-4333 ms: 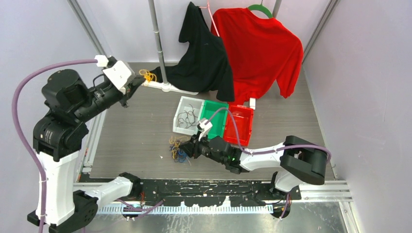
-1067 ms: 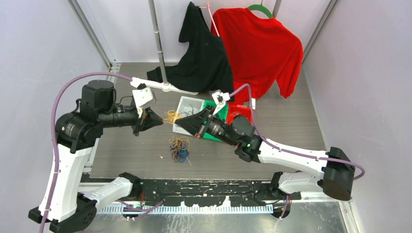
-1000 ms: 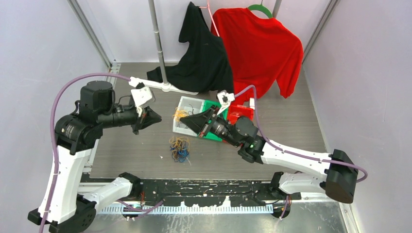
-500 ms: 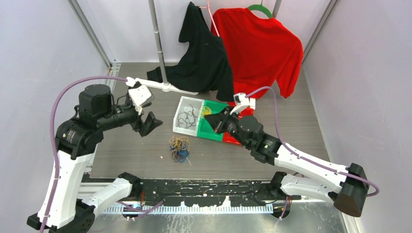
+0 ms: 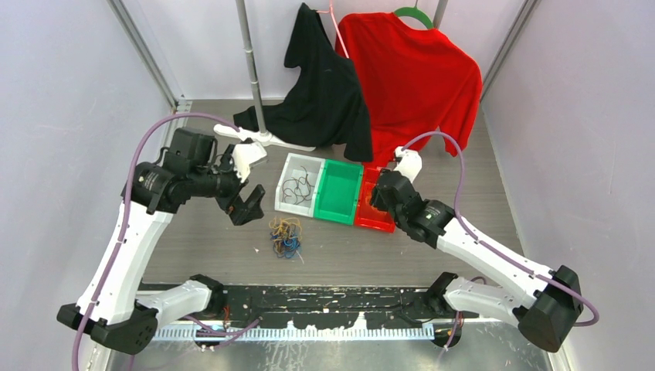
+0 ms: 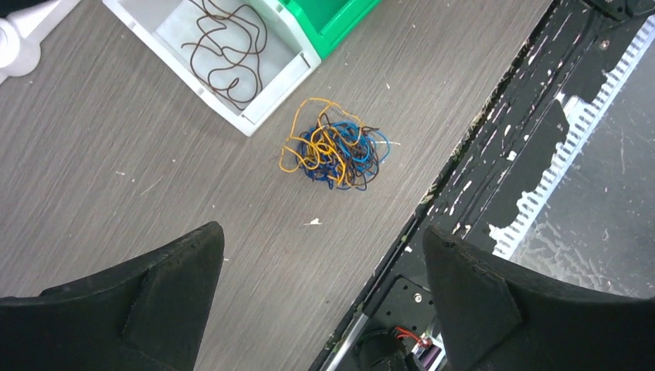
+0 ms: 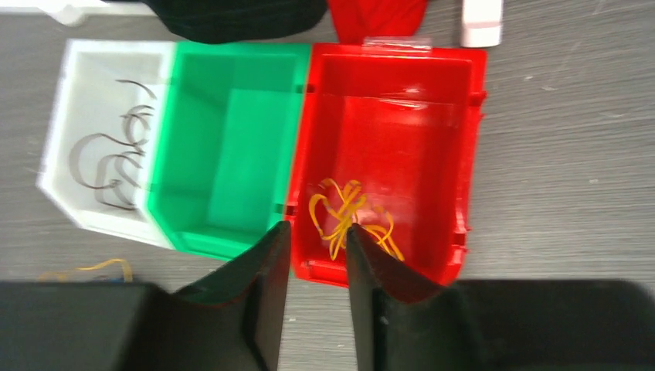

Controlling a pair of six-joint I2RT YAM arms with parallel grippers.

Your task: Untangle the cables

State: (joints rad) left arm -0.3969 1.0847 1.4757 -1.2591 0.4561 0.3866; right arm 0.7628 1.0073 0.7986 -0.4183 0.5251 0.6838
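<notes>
Hovering above the grey table (image 6: 154, 193), the left gripper (image 6: 324, 301) is keeping its fingers (image 6: 147, 309) spread wide, and nothing is lying between them. The tangle of cables (image 6: 336, 153), with orange, blue and dark strands, is resting on the table just beside the white bin (image 6: 282, 86), not touching it. One dark brown cable (image 6: 224, 54) is lying alone inside the white bin. The right gripper (image 7: 317, 255) is hanging over the red bin (image 7: 402, 131), its fingers (image 7: 266, 294) parted only narrowly and gripping nothing. A yellow-orange cable (image 7: 347, 216) is lying loose on the floor of the red bin. The green bin (image 7: 232, 154) is sitting between the white and the red one.
</notes>
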